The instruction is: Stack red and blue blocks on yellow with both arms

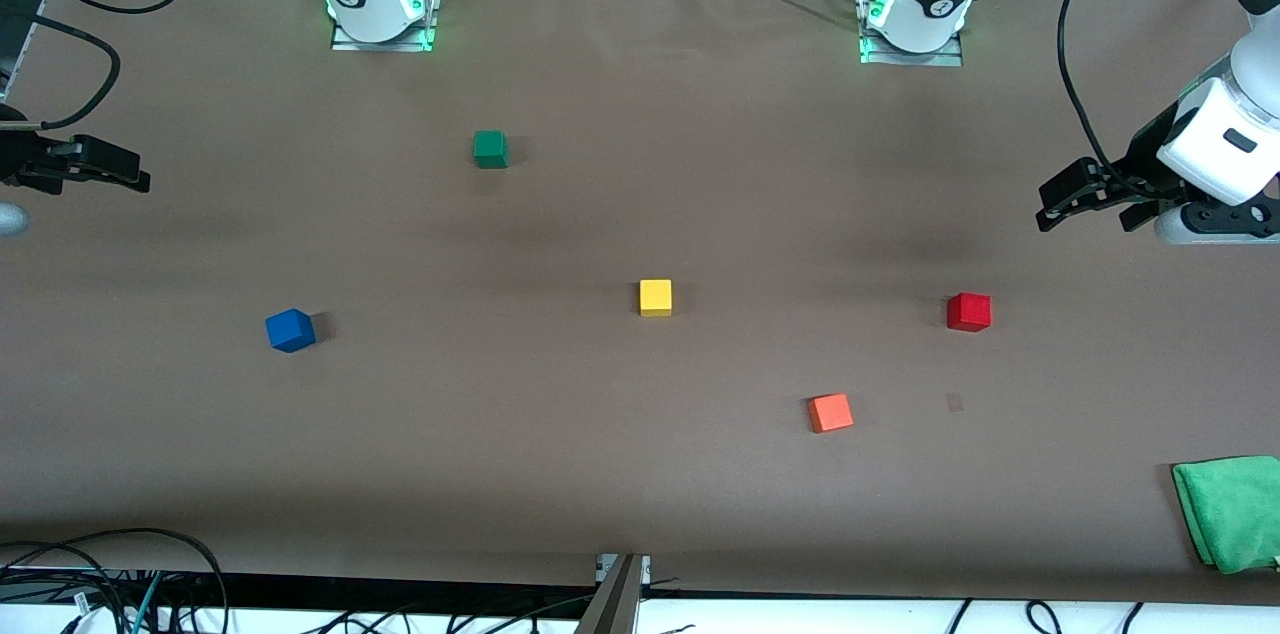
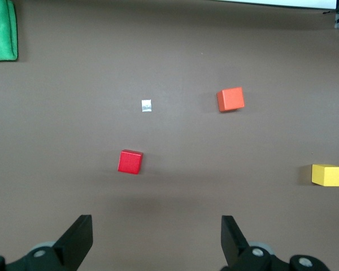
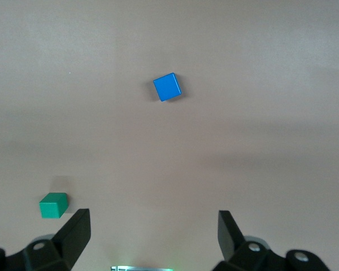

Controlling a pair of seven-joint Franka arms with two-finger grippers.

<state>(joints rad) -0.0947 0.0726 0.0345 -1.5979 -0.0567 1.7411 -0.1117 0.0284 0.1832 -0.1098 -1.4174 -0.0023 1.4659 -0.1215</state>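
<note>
Five cubes sit apart on the brown worktop (image 1: pixel 640 474), none stacked. The yellow cube (image 1: pixel 656 297) lies mid-worktop. The red cube (image 1: pixel 968 311) lies toward the left arm's end, the blue cube (image 1: pixel 290 330) toward the right arm's end, slightly nearer the front camera than the yellow one. An orange cube (image 1: pixel 830 412) lies between yellow and red, nearer the camera; a green cube (image 1: pixel 490 149) lies closer to the bases. A folded green cloth (image 1: pixel 1232 510) rests at the left arm's end. The left end effector (image 1: pixel 1095 204) hovers empty over that end, fingers spread wide. The right end effector (image 1: pixel 95 170) hangs over its own end, likewise spread and empty.
</note>
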